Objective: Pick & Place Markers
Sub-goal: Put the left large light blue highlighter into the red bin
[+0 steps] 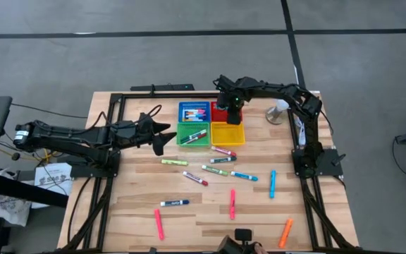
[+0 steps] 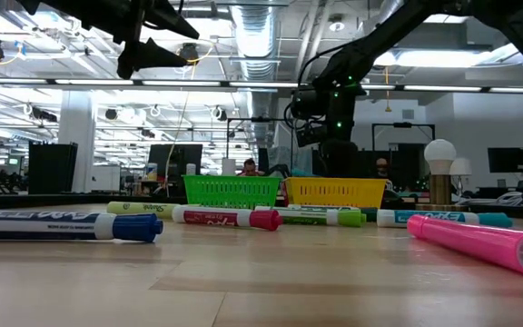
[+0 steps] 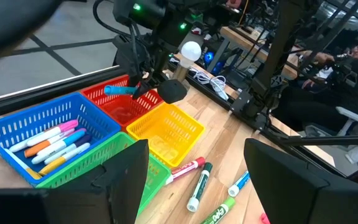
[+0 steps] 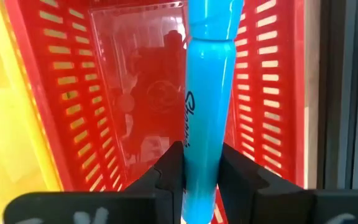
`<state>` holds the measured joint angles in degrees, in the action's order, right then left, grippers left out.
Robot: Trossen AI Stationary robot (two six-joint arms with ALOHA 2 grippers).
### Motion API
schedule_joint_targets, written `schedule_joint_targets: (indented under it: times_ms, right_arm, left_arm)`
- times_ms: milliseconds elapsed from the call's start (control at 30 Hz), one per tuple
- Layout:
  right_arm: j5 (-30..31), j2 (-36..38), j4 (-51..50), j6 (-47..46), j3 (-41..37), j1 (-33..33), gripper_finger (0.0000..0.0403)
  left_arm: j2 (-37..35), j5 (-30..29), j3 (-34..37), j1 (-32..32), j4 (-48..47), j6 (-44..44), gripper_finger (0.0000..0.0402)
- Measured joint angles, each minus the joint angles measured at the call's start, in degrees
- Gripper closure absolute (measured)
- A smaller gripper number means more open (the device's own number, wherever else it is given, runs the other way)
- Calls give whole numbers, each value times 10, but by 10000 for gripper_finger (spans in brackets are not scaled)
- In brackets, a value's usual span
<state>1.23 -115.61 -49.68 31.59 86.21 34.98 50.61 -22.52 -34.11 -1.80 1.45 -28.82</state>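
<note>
My right gripper (image 4: 196, 163) was clamped on a light-blue marker (image 4: 207, 106), held over the red basket (image 4: 55, 93); from the left wrist view that marker (image 3: 120, 90) hung just above the basket, not yet dropped. My left gripper (image 3: 194, 168) hovered with its jaws wide apart and nothing in them, near the green basket (image 1: 193, 134).

Progress, as I judged it: partway. The blue basket (image 1: 194, 111) already held several markers, the green one held a red-capped marker (image 1: 194, 135), and the yellow basket (image 1: 228, 133) looked bare. About a dozen markers lay loose on the table (image 1: 118, 212): a cluster just in front of the baskets, including a green one (image 1: 174, 162) and a blue one (image 1: 244, 176), then pink ones (image 1: 232, 203), an orange one (image 1: 285, 232) and a dark-blue-capped one (image 1: 174, 203) nearer the front edge.

The surface was pale wood planks with black rails down both sides. A white lamp-like thing (image 1: 279, 111) stood by the right arm's base. Behind was a grey floor and an open workshop with monitors and ceiling ducts.
</note>
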Motion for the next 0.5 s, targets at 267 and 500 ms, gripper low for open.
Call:
schedule_joint_targets:
  times_ms: [267, 500]
  right_arm:
    - [0, 0, 4, 4, 0, 0, 330]
    - [0, 0, 5, 4, 0, 0, 299]
  left_arm:
    - [0, 0, 0, 0, 1, -1, 138]
    - [0, 0, 0, 0, 1, -1, 138]
